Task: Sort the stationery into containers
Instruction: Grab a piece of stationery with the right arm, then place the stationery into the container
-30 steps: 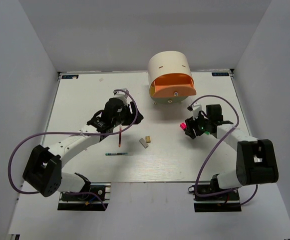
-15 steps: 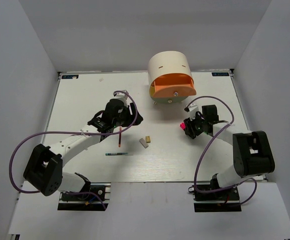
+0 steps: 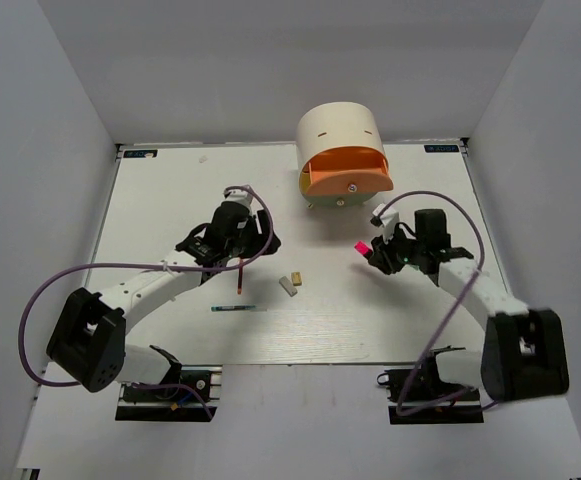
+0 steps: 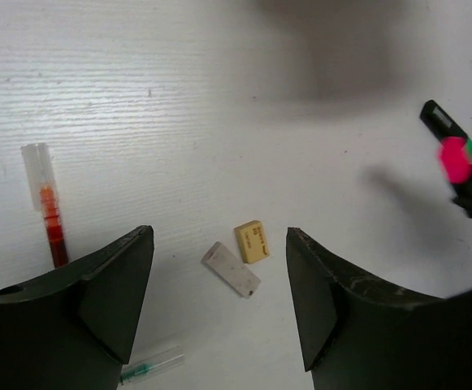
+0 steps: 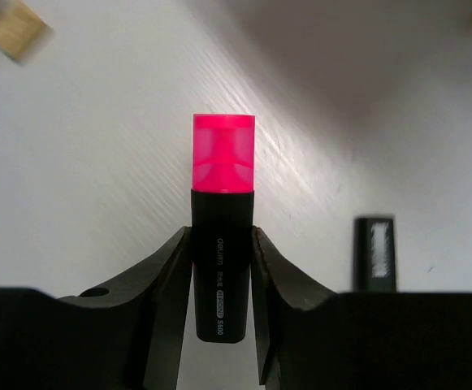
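My right gripper (image 3: 373, 255) is shut on a black highlighter with a pink cap (image 3: 361, 247), held above the table right of centre; the wrist view shows the fingers clamping its black body (image 5: 223, 244). A second black highlighter (image 5: 374, 253) lies beside it. My left gripper (image 3: 257, 243) is open and empty, above a tan eraser (image 4: 253, 241) and a white eraser (image 4: 231, 269). A red pen (image 3: 241, 272) and a slim green-white pen (image 3: 234, 308) lie near it. The cream organizer (image 3: 336, 128) stands at the back with its orange drawer (image 3: 348, 172) pulled open.
White walls close in the table on three sides. The left arm's purple cable (image 3: 120, 268) loops over the left half of the table. The right arm's cable (image 3: 440, 200) arcs near the organizer.
My right gripper has shifted a little left and up with the pink highlighter, and its arm has swung. My left gripper has drawn back slightly to the left.
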Controlling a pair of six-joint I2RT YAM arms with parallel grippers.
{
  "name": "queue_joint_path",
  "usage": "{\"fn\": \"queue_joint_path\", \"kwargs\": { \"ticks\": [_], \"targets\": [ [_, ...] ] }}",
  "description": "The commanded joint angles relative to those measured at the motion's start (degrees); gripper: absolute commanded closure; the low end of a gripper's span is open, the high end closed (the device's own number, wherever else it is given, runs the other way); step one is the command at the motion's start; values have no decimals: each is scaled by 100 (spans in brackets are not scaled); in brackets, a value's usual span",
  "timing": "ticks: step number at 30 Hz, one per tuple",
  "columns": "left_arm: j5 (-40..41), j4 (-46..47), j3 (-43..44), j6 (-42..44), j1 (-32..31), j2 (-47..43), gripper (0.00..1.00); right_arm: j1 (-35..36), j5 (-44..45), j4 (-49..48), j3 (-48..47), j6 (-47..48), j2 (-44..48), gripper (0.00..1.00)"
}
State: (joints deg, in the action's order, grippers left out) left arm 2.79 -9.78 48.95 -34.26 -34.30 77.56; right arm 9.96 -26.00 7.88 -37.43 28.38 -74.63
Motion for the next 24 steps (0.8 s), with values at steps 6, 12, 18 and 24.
{"fn": "queue_joint_path", "kwargs": {
  "ticks": [6, 12, 18, 24],
  "targets": [
    [486, -560, -175, -169, 12, -74, 24, 33, -2435, 469, -737, 775, 1495, 88],
    [591, -736, -175, -169, 12, -13, 24, 50, -2647, -900, -1546, -130, 1258, 88],
    [697, -789, -342, -221, 12, -205, 24, 24, -2411, -2184, -2467, -956, 654, 88],
    [750, -789, -456, -274, 12, -338, 24, 41, -2200, -2782, -3007, -1133, 81, 87]
  ]
}}
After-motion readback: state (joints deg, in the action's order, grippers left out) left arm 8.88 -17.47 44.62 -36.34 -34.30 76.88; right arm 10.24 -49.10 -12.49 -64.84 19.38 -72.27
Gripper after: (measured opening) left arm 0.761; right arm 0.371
